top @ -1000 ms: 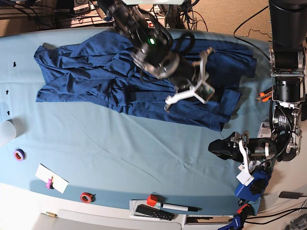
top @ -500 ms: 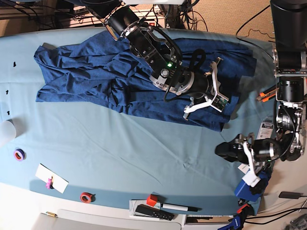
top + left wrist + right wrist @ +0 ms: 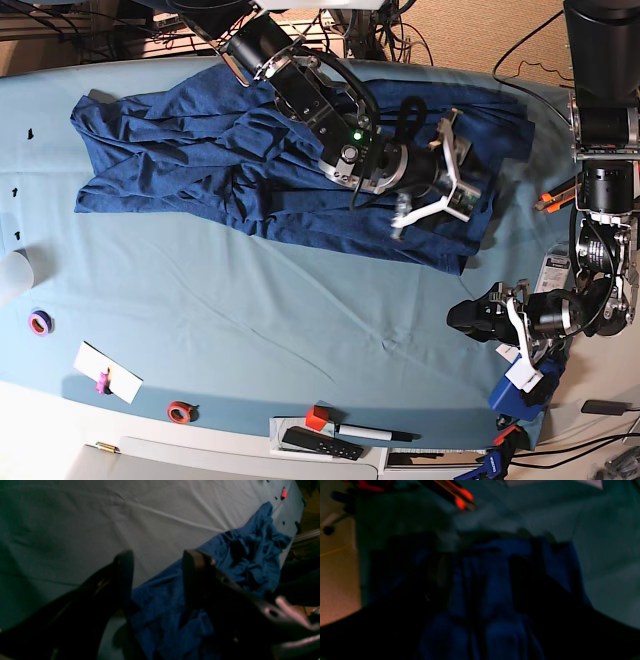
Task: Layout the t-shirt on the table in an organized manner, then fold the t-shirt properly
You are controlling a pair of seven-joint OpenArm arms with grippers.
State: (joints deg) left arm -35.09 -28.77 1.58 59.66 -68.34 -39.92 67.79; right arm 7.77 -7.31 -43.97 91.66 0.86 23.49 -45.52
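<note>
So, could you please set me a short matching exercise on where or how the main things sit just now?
Things:
1. t-shirt
2. left claw
3. right claw
4. red tape roll

Descriptions:
A. open, holding nothing
B. near the table edge, away from the garment
C. dark blue, wrinkled, spread unevenly
D. over one end of the garment

Pairs: 1-C, 2-A, 3-D, 4-B

**Colours on the table**

The t-shirt (image 3: 230, 160) is dark blue, with tiny lighter flecks. The table (image 3: 260, 300) has a plain light blue-green cloth. At 7 o'clock lie a purple tape ring (image 3: 40, 322) and a red tape ring (image 3: 181, 411). A white card (image 3: 108, 372) has a pink bit. The right gripper (image 3: 445, 190) has black fingers.
</note>
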